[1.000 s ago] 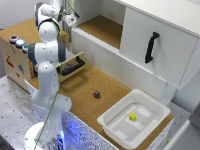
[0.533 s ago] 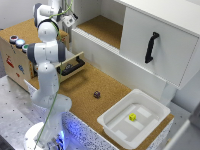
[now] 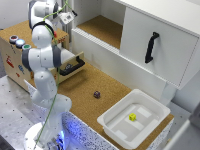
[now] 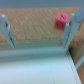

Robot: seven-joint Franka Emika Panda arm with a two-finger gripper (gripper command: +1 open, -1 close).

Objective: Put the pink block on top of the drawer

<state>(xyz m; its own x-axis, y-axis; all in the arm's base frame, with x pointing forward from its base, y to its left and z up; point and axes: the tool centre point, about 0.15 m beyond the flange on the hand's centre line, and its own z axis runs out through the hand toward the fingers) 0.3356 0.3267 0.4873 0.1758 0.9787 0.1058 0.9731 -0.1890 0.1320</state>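
Pink block (image 4: 60, 21) seemingly beyond open hand (image 4: 39, 31).

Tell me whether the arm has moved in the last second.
No. The arm sits the same against the drawer and white cabinet.

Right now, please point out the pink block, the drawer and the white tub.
pink block (image 4: 60, 21): wrist view, its front face.
drawer (image 3: 11, 52): exterior view, its pale wooden side.
white tub (image 3: 111, 120): exterior view, its near rim.
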